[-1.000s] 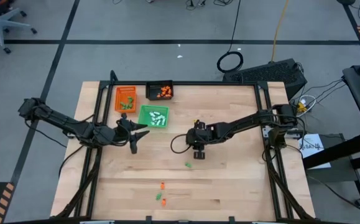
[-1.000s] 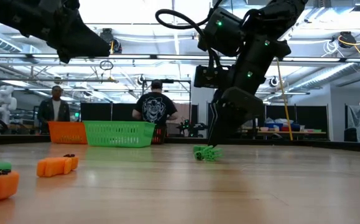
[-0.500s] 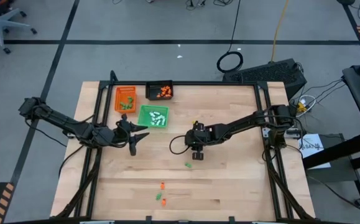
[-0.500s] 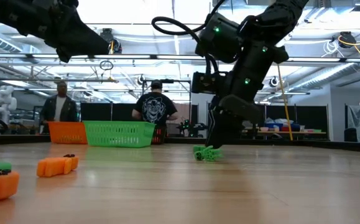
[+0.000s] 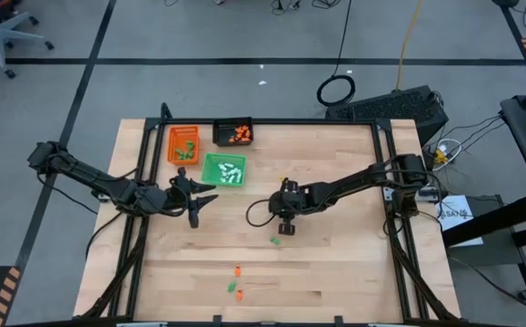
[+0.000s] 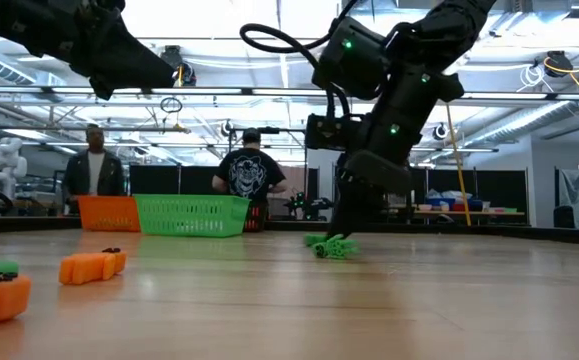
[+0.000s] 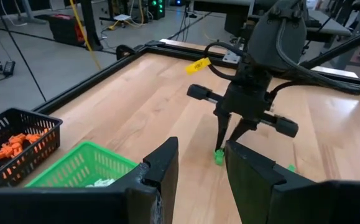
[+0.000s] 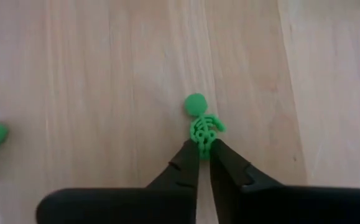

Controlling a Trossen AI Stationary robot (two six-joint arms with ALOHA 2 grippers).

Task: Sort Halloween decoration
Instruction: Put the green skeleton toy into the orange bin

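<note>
A tiny green skeleton piece (image 8: 199, 121) of the Halloween decoration lies flat on the wooden table (image 5: 335, 272) near its middle. My right gripper (image 8: 204, 152) slants down onto it and is shut on it; in the low view it shows as a green piece (image 6: 329, 245) under the fingers. A second green piece (image 5: 275, 241) lies loose just nearer the front edge. My left gripper (image 7: 198, 168) hangs open above the table beside the green tray (image 5: 224, 170), touching nothing. My right gripper pinches the skeleton's lower end (image 8: 202, 140), below the ribs, between its two fingertips (image 8: 189, 158). The fingers come from above, slanting down from the table's right side. The piece lies on the table, its round head (image 8: 196, 103) pointing away from the fingers.
At the far left stand an orange tray (image 5: 183, 143), a black tray (image 5: 233, 133) with orange pieces and the green tray with white pieces. Some orange pieces (image 5: 236, 282) lie near the front edge. People stand in the room behind the table.
My right gripper has shut its fingers on the green skeleton piece, which stays on the table. My left gripper has kept still.
</note>
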